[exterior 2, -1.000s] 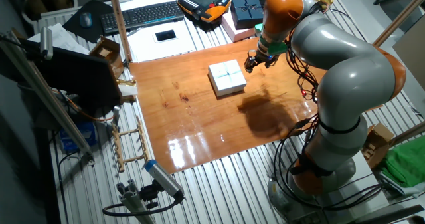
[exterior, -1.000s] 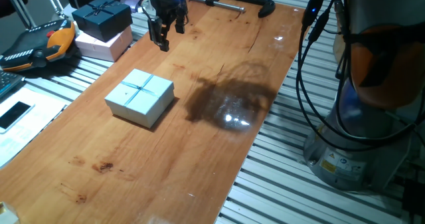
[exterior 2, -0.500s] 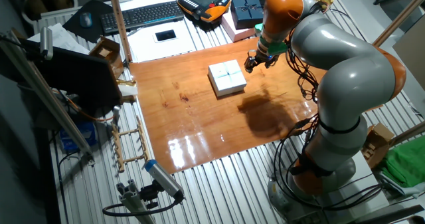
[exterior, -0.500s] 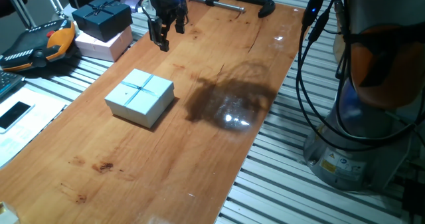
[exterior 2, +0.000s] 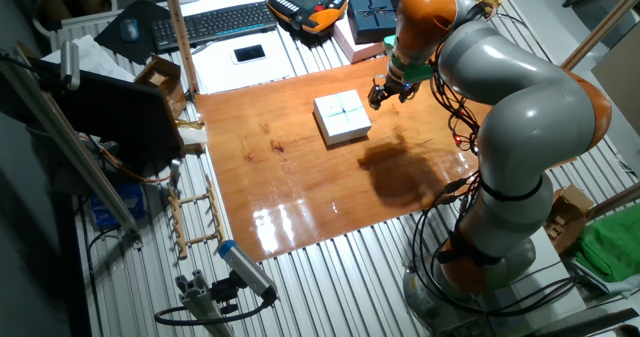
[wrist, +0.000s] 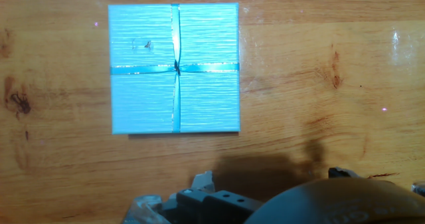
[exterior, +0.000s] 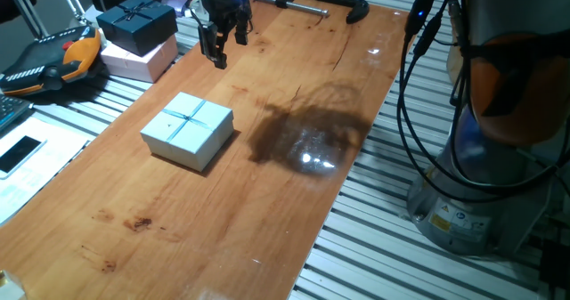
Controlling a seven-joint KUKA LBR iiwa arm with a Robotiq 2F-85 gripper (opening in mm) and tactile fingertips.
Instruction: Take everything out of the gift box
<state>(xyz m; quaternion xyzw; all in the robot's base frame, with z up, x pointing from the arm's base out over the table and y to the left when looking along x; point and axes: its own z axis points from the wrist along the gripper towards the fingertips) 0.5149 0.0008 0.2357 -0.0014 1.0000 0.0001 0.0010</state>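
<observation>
Here the gift box (exterior: 188, 130) sits on the wooden table (exterior: 294, 184), lid (wrist: 174, 67) on, toward the side nearest the keyboard (exterior 2: 214, 23) bench. Square, so no long axis; the ribbon cross (wrist: 176, 67) lies flat on top and faces straight up. In the hand view its edges run square to the frame; in one fixed view it sits turned, one corner toward the camera. Contents hidden under the lid.

Gripper (exterior: 220, 44) hangs above the table, well apart from the box, beyond its far side and toward the clamp (exterior: 312, 1) end. Fingers point down, a wide gap between them, nothing held. From the other fixed view the gripper (exterior 2: 386, 90) is small and dark; the gap cannot be made out there.

Hand view: the grey hand housing and parts of the fingers show at the bottom edge, fingertips cut off.

Off the table: navy box (exterior: 136, 23) stacked on a pinkish-white box (exterior: 141, 60), beside an orange-and-black pendant (exterior: 55, 58), partly cut off.
</observation>
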